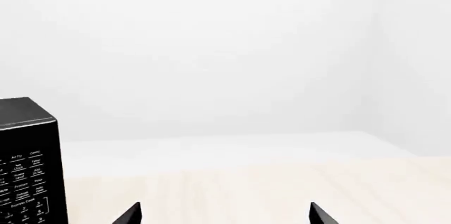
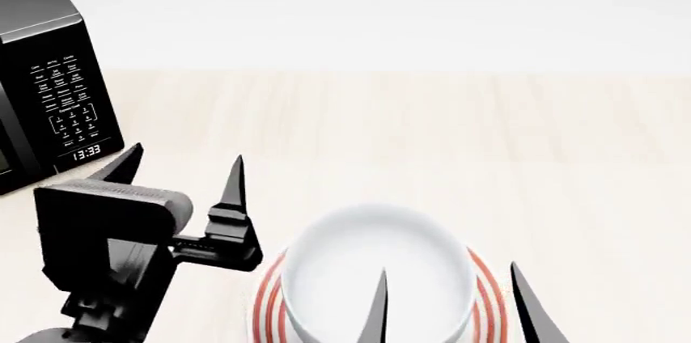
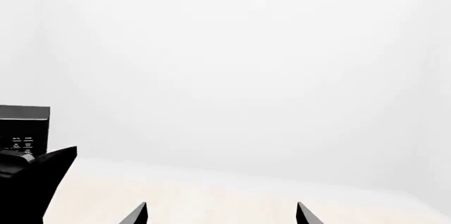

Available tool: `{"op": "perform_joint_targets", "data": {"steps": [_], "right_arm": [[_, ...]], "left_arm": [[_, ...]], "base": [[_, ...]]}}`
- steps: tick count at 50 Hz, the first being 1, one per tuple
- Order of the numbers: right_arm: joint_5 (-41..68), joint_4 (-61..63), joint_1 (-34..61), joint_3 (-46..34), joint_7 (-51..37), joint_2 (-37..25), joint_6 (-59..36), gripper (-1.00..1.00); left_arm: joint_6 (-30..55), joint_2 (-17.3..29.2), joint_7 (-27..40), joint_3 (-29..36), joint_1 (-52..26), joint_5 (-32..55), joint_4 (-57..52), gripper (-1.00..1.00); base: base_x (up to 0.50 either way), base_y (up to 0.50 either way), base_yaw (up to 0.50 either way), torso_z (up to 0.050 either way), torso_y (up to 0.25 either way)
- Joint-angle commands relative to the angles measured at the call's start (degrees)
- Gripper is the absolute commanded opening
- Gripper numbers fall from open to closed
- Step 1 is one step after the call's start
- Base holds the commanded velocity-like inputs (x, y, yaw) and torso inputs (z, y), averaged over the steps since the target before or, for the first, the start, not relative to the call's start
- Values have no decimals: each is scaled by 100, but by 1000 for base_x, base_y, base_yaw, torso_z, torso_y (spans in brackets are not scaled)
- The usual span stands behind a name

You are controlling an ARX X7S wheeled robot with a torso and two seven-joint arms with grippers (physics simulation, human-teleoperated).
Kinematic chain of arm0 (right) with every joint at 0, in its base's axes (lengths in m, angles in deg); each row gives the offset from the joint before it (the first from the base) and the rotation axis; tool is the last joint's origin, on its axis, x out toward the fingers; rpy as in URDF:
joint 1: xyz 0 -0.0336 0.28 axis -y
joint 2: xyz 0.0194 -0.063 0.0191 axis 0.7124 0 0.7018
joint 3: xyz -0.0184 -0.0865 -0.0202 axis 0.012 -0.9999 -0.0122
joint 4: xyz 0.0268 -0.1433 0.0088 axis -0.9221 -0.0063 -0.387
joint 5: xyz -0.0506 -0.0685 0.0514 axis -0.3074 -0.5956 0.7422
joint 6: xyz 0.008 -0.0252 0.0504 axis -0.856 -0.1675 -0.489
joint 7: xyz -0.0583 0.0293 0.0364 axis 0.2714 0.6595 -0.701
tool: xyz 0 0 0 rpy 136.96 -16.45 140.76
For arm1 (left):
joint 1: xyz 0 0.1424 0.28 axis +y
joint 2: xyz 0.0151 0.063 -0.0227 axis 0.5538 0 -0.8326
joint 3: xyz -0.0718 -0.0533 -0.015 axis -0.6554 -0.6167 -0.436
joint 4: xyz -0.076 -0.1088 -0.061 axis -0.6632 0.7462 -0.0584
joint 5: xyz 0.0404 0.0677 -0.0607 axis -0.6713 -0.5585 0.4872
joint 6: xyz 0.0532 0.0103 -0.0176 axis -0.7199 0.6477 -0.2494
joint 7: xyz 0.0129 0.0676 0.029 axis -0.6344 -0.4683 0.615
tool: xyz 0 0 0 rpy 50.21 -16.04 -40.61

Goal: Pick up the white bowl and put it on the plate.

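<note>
the bowl sits on the plate, near the front edge of the counter and close to the robot; the red rings show as a crescent on either side of the bowl, so it rests roughly centred. by the look of it the main job is done: bowl on plate, upright, nothing tipped. the right tool hangs just over the bowl's near side, its two black fingertips spread wide, one in front of the bowl's inside and the other out past the plate's right rim; it is released and grips nothing, though whether a fingertip touches the rim i cannot tell from the head view. the left tool is off to the left, between the bowl and the microwave, fingertips parted and pointing away over bare counter, empty too. both wrist views show only open fingertips, pale counter and white wall, with the microwave's corner at one side, and in the right one the black left tool in front of it; neither shows the bowl. what seems left, if anything, is for the right arm to draw clear without nudging the bowl off centre, since that fingertip sits close to the rim.
</note>
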Motion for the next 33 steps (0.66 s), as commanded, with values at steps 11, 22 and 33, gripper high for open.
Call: {"op": "perform_joint_targets", "data": {"steps": [11, 22, 33], "right_arm": [[-47, 906, 59, 4, -163, -135, -456, 100], [-120, 1100, 119, -105, -190, -140, -600, 100], [-186, 1247, 180, -234, -216, -125, -715, 100]], "left_arm": [[-418, 789, 834, 160, 860, -939, -1473, 100], [-707, 1077, 1131, 223, 1384, -1387, -1726, 100], [-944, 1385, 1463, 207, 1855, -1684, -2113, 100]], "base": [[0, 0, 0, 0, 0], [0, 0, 0, 0, 0], [0, 0, 0, 0, 0]]}}
